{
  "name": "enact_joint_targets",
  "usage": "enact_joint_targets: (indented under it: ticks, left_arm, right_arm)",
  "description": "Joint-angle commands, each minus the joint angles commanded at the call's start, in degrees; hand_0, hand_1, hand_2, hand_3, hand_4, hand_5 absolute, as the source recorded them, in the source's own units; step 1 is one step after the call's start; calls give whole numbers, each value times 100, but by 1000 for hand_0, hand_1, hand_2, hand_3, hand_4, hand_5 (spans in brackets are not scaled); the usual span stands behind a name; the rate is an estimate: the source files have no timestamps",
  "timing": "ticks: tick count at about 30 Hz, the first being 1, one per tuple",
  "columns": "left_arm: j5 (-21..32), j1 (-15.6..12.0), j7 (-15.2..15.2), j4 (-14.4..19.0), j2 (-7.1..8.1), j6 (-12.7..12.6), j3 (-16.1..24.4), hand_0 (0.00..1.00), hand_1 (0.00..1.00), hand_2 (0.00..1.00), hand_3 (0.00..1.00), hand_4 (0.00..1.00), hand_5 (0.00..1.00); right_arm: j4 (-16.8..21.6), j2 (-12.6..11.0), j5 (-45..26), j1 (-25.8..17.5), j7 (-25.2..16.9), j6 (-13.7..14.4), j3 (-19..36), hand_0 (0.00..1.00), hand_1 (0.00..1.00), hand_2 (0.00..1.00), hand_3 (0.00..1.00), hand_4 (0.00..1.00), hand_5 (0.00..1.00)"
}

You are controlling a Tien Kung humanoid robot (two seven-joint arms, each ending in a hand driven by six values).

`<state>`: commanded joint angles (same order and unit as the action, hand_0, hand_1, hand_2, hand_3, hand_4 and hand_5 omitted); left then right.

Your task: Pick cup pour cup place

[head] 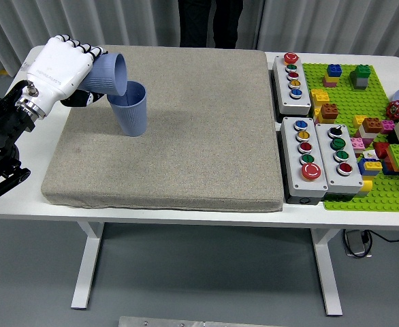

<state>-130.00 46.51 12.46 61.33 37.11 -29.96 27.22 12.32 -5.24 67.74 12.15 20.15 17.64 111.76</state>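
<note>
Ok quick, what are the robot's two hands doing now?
Left hand: closed on the tilted blue cup, over the standing cup.
Right hand: not in view.

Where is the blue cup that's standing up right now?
In the head view, the standing cup sits upright on the grey mat, near its far left corner. The left hand holds a tipped cup right above its rim.
</note>
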Motion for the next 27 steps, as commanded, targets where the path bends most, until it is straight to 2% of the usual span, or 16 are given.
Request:
enact_joint_targets:
  ticks: [11,15,22,24,27]
  left_arm:
    - [0,-61,-4,52,-23,-19,97,462,437,499,470,784,320]
    - [0,-78,-44,79,-34,-131,89,462,437,499,470,782,320]
    - [7,-85,-58,64,-35,-167,134,462,437,498,470,781,320]
    - [102,-156,-97,68,-55,-146,306,462,437,498,470,781,320]
    - [627,-459,-313,140,-138,-49,915,463,437,499,470,781,322]
  right_arm:
    - [0,2,-19,9,-1,6,-6,676,616,569,577,2,217]
    - [0,5,-14,5,3,5,0,675,616,569,577,2,216]
    - [0,3,2,14,3,2,15,675,616,569,578,2,214]
    - [-1,2,7,19,-1,2,15,675,616,569,578,2,214]
    - [-2,8,-15,16,-8,8,9,675,615,569,577,2,214]
